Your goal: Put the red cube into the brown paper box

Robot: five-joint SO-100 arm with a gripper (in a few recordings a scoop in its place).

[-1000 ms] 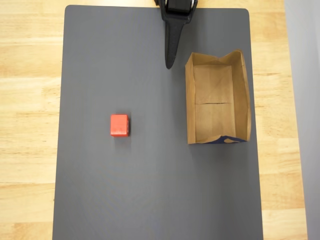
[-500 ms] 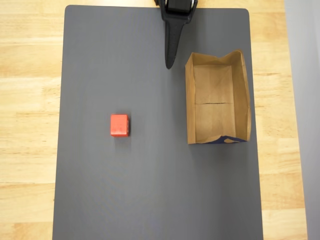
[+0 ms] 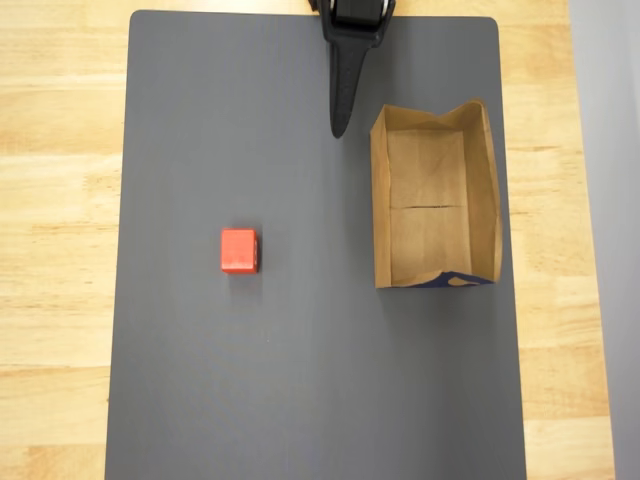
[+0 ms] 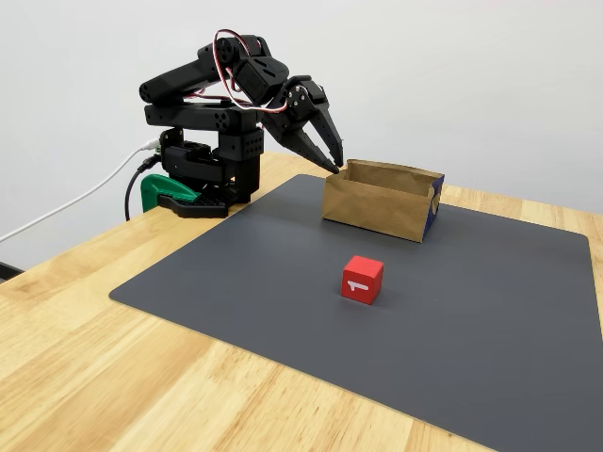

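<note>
On the dark grey mat [image 4: 283,282] covering the wooden desk [image 4: 113,377], the red cube [image 4: 363,279] sits alone, its white "1" facing the fixed view; farther back stands the brown paper box [image 4: 382,201], empty; beside its far corner hangs the gripper [image 4: 332,162], fingers closed, holding nothing.

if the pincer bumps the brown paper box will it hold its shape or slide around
The brown paper box is creased kraft paper with low, uneven walls, so a wall would probably buckle when bumped. It holds nothing and sits loose on the smooth grey mat, so it likely slides easily. The pincer hangs close beside its rim, so contact seems possible.
</note>
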